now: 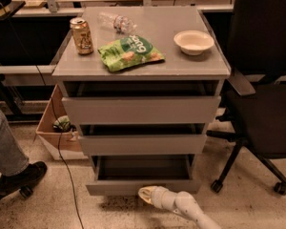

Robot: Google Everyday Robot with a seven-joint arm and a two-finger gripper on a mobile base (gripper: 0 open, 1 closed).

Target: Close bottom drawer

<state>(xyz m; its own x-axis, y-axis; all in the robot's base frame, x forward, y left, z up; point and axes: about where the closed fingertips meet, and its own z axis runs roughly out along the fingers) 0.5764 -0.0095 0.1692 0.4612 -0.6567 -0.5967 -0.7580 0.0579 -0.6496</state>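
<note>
- The bottom drawer (119, 188) is the lowest of three in a grey cabinet. It stands pulled out, with its flat tray bare to view behind the plain front panel.
- The middle drawer (142, 144) and top drawer (140, 109) above it also stand partly out, each showing a dark gap behind its front.
- On the counter (181, 63) stand a drink can (81, 36) at the left and a white bowl (193, 41) at the right. A green snack bag (129, 53) lies between them, and a clear bottle (115, 22) lies on its side behind.
- A black office chair (262, 80) stands just beside the cabinet on the right. A cardboard box (52, 135) sits on the left, with a cable (66, 175) trailing past it and a person's leg and shoe (12, 171) further left.
- The gripper (150, 194) is low at the middle of the drawer's front panel, seemingly touching it. Its fingers are drawn together into one blunt tip, with no gap showing and nothing held.
- The pale arm (195, 214) slants in from the lower right, close to the floor.
- The floor (38, 209) is speckled, and desks run along the back.
</note>
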